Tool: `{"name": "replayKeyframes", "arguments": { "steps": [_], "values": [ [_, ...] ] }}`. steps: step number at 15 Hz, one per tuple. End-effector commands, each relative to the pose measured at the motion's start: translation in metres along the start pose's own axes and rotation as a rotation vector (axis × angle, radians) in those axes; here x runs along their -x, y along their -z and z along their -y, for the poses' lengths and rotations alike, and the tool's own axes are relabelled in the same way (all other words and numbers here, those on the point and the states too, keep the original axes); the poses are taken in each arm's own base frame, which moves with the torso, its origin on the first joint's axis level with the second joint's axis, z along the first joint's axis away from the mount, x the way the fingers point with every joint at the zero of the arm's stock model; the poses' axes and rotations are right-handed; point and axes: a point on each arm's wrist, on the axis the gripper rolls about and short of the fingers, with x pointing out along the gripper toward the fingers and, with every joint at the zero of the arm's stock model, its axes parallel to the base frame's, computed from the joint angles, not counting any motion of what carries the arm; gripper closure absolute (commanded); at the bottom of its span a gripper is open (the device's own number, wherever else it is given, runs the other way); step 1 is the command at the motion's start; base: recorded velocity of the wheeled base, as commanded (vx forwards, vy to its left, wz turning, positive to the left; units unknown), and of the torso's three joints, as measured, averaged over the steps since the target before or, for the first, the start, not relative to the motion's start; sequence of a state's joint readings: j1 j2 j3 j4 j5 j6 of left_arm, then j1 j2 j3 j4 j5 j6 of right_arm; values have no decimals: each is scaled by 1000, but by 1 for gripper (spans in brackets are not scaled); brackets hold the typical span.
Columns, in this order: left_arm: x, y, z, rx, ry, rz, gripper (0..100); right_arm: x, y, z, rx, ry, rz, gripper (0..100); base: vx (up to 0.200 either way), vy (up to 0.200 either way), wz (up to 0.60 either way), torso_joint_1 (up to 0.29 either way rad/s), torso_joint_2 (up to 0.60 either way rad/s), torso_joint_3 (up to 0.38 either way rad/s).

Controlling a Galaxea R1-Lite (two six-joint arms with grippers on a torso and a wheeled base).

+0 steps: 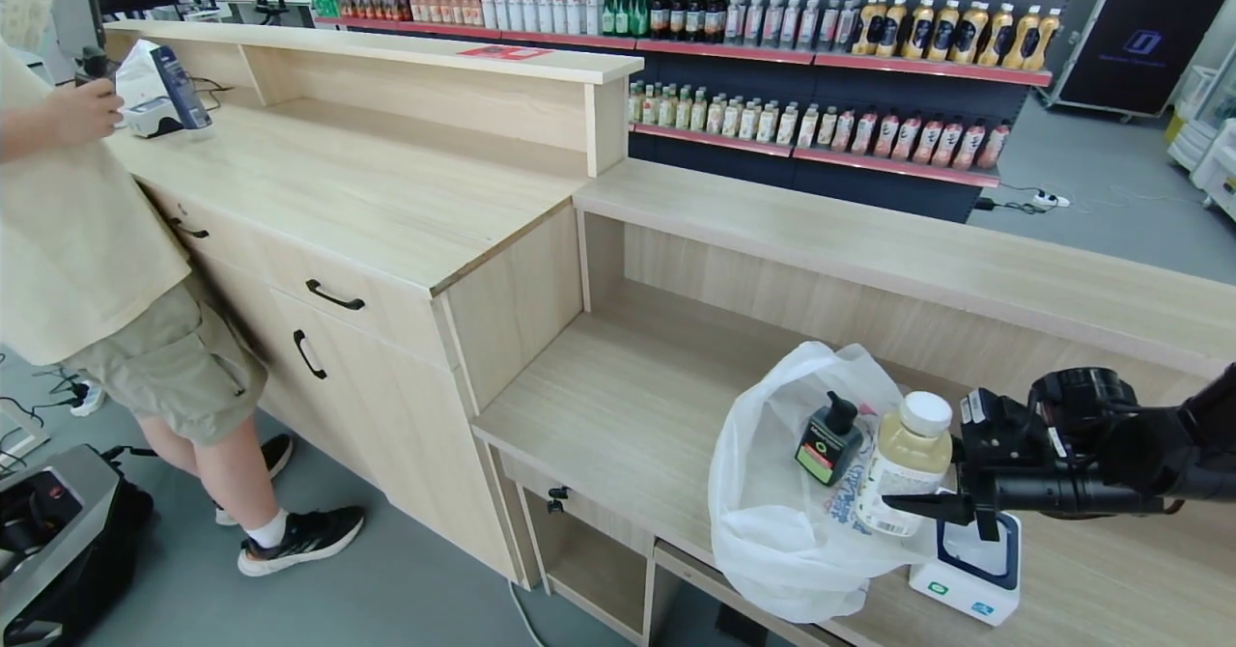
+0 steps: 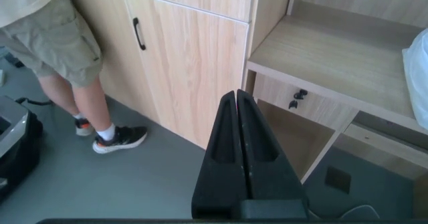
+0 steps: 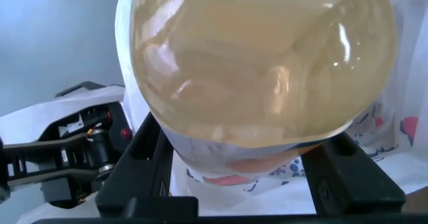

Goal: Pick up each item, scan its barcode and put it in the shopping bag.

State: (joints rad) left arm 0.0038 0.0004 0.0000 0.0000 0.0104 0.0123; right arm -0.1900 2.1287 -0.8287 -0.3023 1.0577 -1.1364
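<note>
The right gripper [image 1: 917, 494], at about 4 o'clock in the head view, is clamped around a bottle [image 1: 908, 462] of pale yellowish drink with a white cap, one black finger [image 1: 922, 507] lying across the lower part of its label; the right wrist view confirms it, with the gripper [image 3: 247, 184] pressing the bottle [image 3: 257, 63] from both sides. The bottle is held nearly upright, leaning a little, at the 3 o'clock edge of the white plastic shopping bag [image 1: 772, 502], and whether its base touches the bag cannot be told. Inside the open bag, at 9 o'clock from the bottle and just beside it, stands a dark pump bottle [image 1: 828, 439] with a green and red label. A small white scanner [image 1: 970, 575] with a blue-framed window sits on the low wooden counter [image 1: 618, 396] at 5 o'clock from the bottle, just beside the bag and below the gripper's arm. The left gripper [image 2: 237, 137] hangs over the grey floor [image 2: 134, 184] in front of the counter's cupboards, its two black fingers pressed flat together with nothing between them. At 12 o'clock in the head view, shelves [image 1: 830, 58] of bottled drinks run behind the counter
</note>
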Motion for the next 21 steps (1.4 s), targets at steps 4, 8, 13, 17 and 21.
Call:
{"name": "replayKeyframes", "arguments": {
  "steps": [4, 8, 13, 17, 21],
  "values": [
    [0, 0, 0, 0, -1, 0, 100, -25, 23, 1, -17, -47, 0, 100, 0, 0, 0, 0, 0, 0],
    [0, 0, 0, 0, -1, 0, 100, -32, 33, 2, -12, -48, 1, 100, 0, 0, 0, 0, 0, 0],
    [0, 0, 0, 0, -1, 0, 100, -35, 44, 2, -11, -44, 1, 100, 0, 0, 0, 0, 0, 0],
    [0, 0, 0, 0, -1, 0, 100, -37, 49, 1, -25, -49, -6, 100, 0, 0, 0, 0, 0, 0],
    [0, 0, 0, 0, -1, 0, 100, -38, 53, 0, -34, -49, -11, 100, 0, 0, 0, 0, 0, 0]
  ]
}}
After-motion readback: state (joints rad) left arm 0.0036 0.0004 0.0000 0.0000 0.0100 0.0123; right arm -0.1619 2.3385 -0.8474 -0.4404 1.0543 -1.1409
